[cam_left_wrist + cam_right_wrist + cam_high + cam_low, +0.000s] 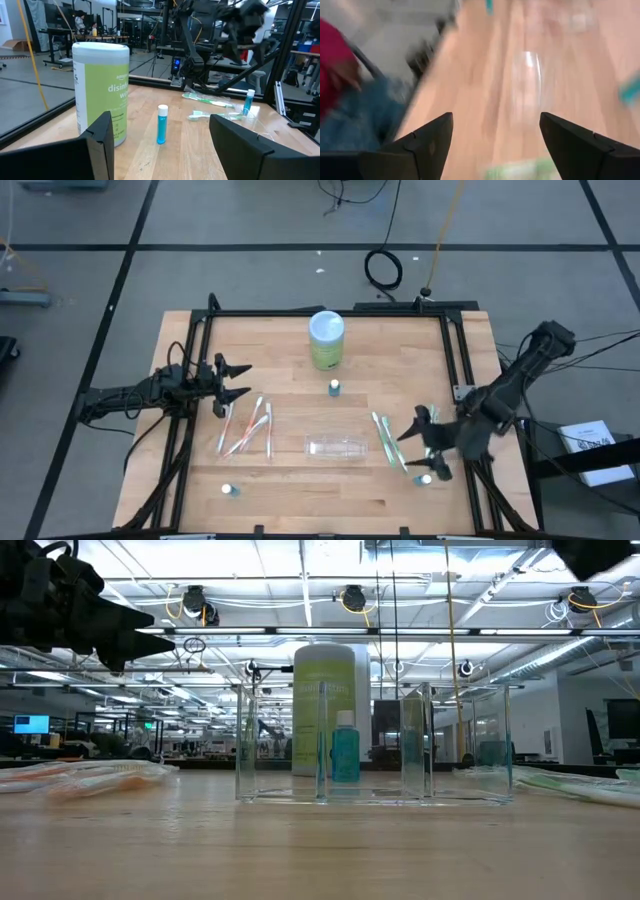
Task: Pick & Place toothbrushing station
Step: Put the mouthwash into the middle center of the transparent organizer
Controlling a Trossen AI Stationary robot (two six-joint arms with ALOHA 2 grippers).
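A clear plastic organizer (335, 447) lies on the wooden table's middle near side; in the low view the organizer (372, 750) stands with open compartments. Wrapped toothbrushes (246, 430) lie to its left, and green toothbrushes (385, 440) to its right. One small blue bottle (334, 387) stands upright behind it, another (230, 490) near the front left, and a third (425, 478) at the front right. My right gripper (420, 442) hovers open above the green toothbrushes and holds nothing; its fingers (427, 137) stand wide apart. My left gripper (238, 380) waits open at the table's left.
A green-and-white wipes canister (326, 340) stands at the table's far middle. Black frame rails (455, 350) run along the table's sides. A person in red and blue (340, 95) shows blurred beyond the table edge in the right wrist view.
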